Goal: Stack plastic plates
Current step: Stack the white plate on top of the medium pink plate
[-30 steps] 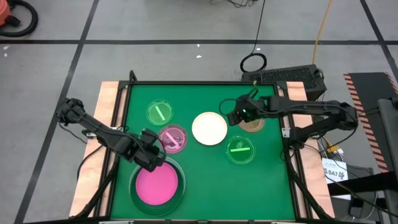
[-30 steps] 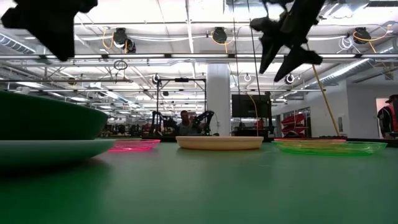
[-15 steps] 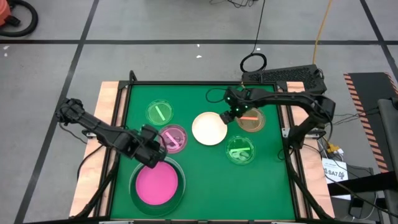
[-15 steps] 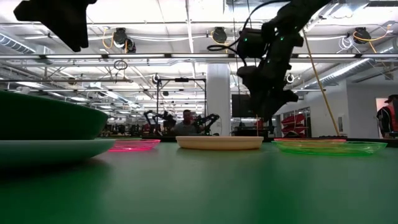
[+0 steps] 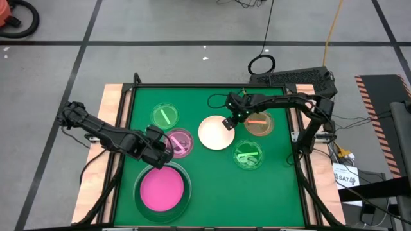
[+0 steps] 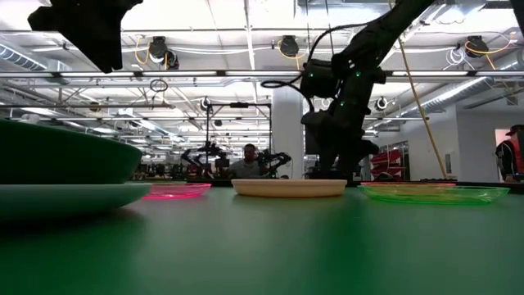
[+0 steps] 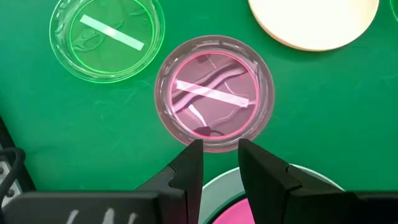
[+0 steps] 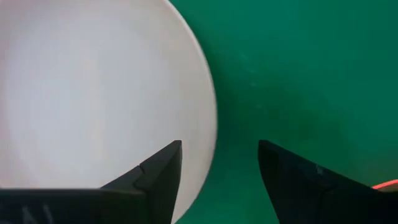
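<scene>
A hot pink plate [image 5: 162,191] sits nested in a dark green plate [image 6: 57,156] on a pale mint one [image 6: 65,197] near the table's near edge. My left gripper [image 5: 158,151] [image 7: 221,163] hovers open between this stack and the small purple plate [image 5: 179,142] [image 7: 214,93]. My right gripper [image 5: 230,123] [image 8: 219,158] is open and low at the right rim of the cream-white plate [image 5: 214,133] [image 8: 93,93], one finger over the plate, one outside it. Two small green plates [image 5: 165,116] [image 5: 247,155] and an orange one [image 5: 259,123] lie flat on the mat.
A green mat [image 5: 205,186] covers the table inside a black frame, with bare mat at the near right. A keyboard [image 5: 295,78] and cables lie beyond the far right corner. People and other robot arms show far off in the room [image 6: 246,160].
My right gripper has swung from above the orange plate toward the table's left and dropped low to the cream-white plate's right rim. My left gripper has drawn back from over the pink stack toward the far edge, nearer the purple plate. No plate has moved.
</scene>
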You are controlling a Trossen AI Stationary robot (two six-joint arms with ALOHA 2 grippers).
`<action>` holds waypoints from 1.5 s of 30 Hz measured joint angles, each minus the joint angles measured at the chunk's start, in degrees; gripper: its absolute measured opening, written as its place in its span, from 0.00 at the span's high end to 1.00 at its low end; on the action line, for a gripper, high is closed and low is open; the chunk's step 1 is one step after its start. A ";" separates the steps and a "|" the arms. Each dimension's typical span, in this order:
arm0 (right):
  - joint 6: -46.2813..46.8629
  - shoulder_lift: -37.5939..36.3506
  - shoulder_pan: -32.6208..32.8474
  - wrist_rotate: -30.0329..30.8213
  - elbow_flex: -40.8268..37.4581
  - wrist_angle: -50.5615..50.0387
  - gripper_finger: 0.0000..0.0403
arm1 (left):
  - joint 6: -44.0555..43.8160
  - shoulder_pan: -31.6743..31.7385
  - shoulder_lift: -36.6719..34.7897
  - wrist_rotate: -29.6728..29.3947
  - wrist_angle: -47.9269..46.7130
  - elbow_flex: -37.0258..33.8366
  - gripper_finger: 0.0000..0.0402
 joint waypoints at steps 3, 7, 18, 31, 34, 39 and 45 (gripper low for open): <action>0.39 1.37 0.00 0.04 0.00 -0.03 0.55 | 0.74 0.00 0.00 0.02 -0.02 0.00 0.73; 1.44 2.51 0.12 0.06 0.02 -0.06 0.67 | 2.53 0.00 0.00 0.02 -0.30 0.00 0.73; 6.89 2.62 2.36 -3.20 0.02 -0.19 0.97 | 6.42 0.00 0.00 0.02 -0.28 0.00 0.73; 17.86 -6.90 7.32 -4.04 2.72 -1.07 0.98 | 2.85 0.00 -0.38 0.69 3.38 -0.02 0.73; 19.62 -9.77 9.44 -0.94 4.57 -4.92 0.99 | 3.36 0.44 -0.95 0.88 6.81 -0.02 0.68; 21.95 -12.22 13.82 5.71 10.11 -16.26 0.99 | -4.31 2.04 -1.40 1.26 7.55 0.91 0.51; 27.36 -12.67 19.67 11.04 17.09 -21.31 0.99 | -3.77 4.10 -1.40 1.48 9.22 2.90 0.44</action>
